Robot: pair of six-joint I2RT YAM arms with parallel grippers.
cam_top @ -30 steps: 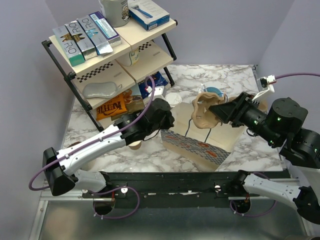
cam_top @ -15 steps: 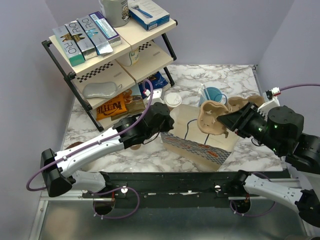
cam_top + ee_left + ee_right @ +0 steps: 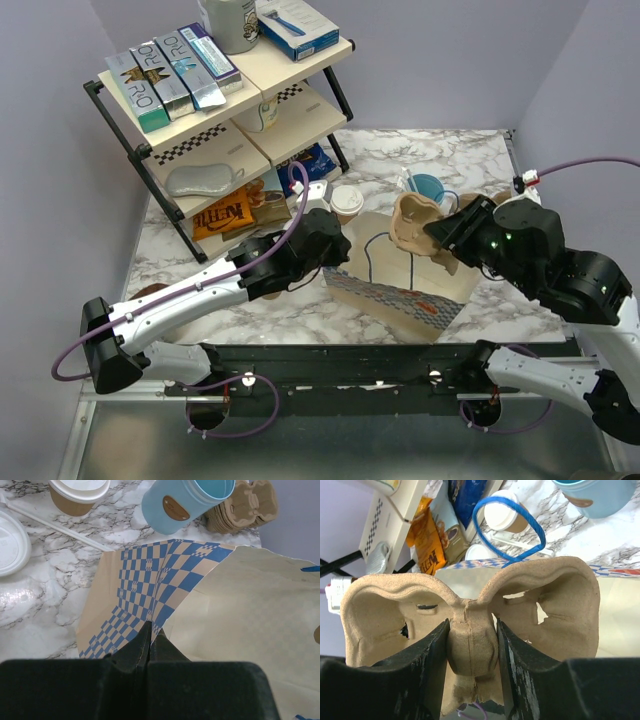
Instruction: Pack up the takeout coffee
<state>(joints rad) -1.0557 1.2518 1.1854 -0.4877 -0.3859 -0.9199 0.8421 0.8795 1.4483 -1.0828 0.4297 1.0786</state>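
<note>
Only in wrist view is bag (image 3: 150, 580) seen pinched by left claw (image 3: 149, 642); carrier (image 3: 470, 595) is clamped by right claw (image 3: 472, 626), coffee (image 3: 504, 514) beyond.

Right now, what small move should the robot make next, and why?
Probably slide the cup carrier down into the paper bag: the right gripper clamps it at the bag's mouth, while the left gripper pinches the bag's edge, holding it open.

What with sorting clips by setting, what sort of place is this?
Probably a staged café or shop counter in a lab: a marble-patterned table, a stocked shelf rack, and a lidded takeout coffee beside a paper bag.
</note>
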